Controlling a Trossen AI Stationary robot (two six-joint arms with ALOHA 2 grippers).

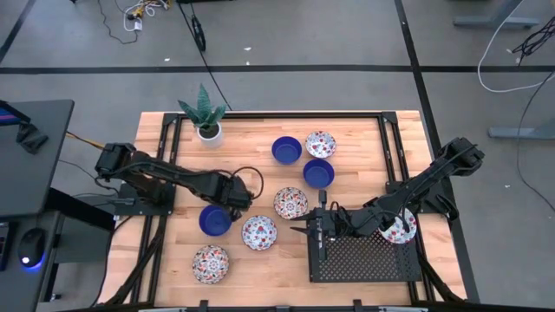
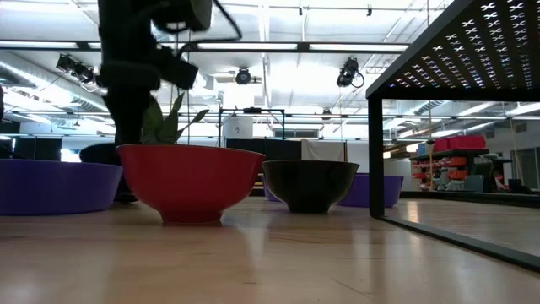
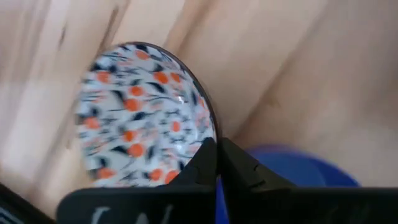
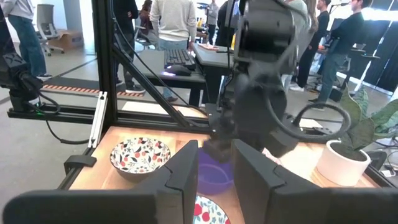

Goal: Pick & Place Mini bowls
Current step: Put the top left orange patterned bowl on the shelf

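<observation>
No pick in hand: left gripper [image 1: 227, 201], fingers pressed shut, moves near the cobalt blue bowl [image 1: 214, 220], lower-left of centre. Right gripper [image 1: 323, 227] waits partly open. Next: open left gripper.

Open-plan robotics lab or workshop.
Exposed ceiling with track spotlights [image 2: 244, 77], grey floor strewn with loose cables [image 1: 512, 61], black metal rig frame [image 4: 104, 74] around butcher-block wooden table [image 1: 364, 147], desk with keyboard [image 4: 180, 59], standing people [image 4: 175, 25] beyond.
</observation>
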